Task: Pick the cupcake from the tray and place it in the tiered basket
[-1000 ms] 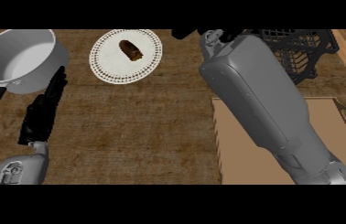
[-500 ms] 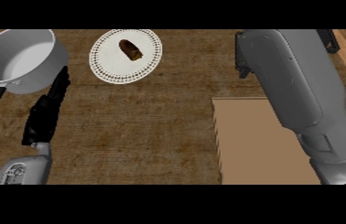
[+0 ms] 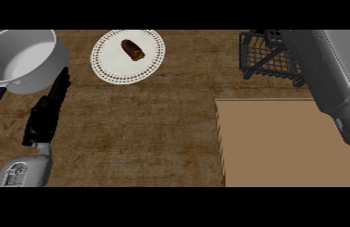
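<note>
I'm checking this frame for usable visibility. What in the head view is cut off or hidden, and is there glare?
Head view: no glare shows; the pot is cut by the left edge, the right forearm covers part of the black basket, the right hand is out of view, and no cupcake shows on the tray.

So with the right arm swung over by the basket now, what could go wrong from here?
Two things I'd watch. The right forearm covers part of the black wire basket, and neither the right hand nor the cupcake shows in the head view, so the placement cannot be confirmed. The forearm also passes close over the basket's rim and may snag or nudge it when moving. The left hand lies close beside the grey pot; moving it could bump the pot.
</note>
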Robot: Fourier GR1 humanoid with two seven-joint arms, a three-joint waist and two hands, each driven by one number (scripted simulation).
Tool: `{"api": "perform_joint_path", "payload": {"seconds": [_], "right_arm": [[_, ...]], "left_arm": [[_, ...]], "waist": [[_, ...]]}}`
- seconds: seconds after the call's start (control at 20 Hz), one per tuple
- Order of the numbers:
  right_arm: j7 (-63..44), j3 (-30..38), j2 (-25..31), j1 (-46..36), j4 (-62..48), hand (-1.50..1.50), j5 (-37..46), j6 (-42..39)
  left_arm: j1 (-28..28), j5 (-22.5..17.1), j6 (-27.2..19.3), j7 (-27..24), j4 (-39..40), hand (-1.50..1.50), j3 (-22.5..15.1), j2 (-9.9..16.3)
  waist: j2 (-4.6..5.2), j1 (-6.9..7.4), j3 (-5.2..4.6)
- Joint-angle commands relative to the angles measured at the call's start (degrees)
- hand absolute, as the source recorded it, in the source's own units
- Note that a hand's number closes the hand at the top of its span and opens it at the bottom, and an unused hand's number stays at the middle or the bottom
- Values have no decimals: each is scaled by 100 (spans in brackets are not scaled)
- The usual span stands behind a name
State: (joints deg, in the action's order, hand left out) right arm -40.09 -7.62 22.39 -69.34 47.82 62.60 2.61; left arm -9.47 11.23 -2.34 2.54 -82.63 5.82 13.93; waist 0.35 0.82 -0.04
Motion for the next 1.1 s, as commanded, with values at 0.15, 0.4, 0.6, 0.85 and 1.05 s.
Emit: {"api": "perform_joint_path", "payload": {"seconds": [0.15, 0.4, 0.6, 0.85, 1.05], "right_arm": [[749, 291, 399, 121, -452, 150, 0, -33], [1513, 563, 371, 253, -1011, 150, -205, 264], [2000, 977, 451, -128, -1586, 150, -555, 177], [1813, 1496, 288, 326, -1755, 150, -1081, 69], [1899, 1717, 332, 377, -2183, -150, -1188, 235]], "left_arm": [[232, 35, 8, -318, 129, 0, -9, -98], [69, 64, -6, 244, -307, 0, -59, -121], [-169, 162, -143, -49, 230, 0, -69, -257], [14, 48, 81, -184, 198, 0, 92, -13], [-8, 17, 126, -64, -41, 0, 86, 0]], "waist": [[-25, -44, 1], [-21, -1, 5], [15, 23, 3], [-1, -8, 4], [17, 64, 6]]}}
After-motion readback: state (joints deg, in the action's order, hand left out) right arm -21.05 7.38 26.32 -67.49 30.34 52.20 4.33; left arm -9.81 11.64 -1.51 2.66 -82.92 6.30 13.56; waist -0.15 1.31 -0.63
